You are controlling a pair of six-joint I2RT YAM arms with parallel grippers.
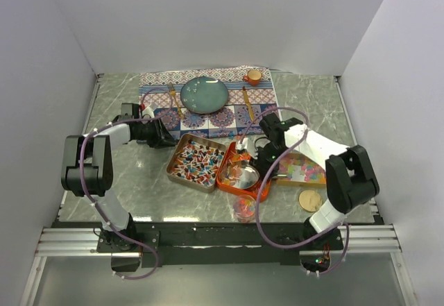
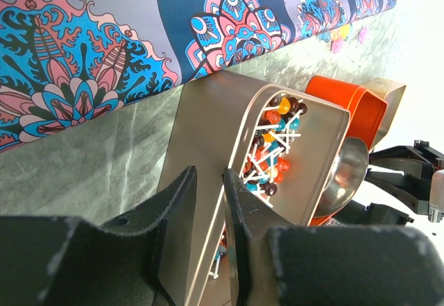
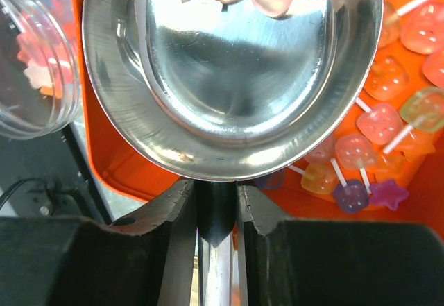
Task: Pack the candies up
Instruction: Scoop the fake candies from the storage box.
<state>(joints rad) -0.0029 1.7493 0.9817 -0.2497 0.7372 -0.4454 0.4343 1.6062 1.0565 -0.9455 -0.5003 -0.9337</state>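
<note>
Metal tray (image 2: 201, 125) has its rim pinched in the left gripper (image 2: 208, 181), candies (image 2: 274, 157) heaped just ahead. Orange tray (image 3: 125, 174) sits right in front of the right gripper (image 3: 216, 205), which is clenched on the scoop (image 3: 229, 77) handle. More candies lie under the bowl.

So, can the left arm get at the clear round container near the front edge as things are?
Probably not right away. The left fingers pinch the wall of the metal tray, and that tray and the orange tray lie between them and the container.
</note>
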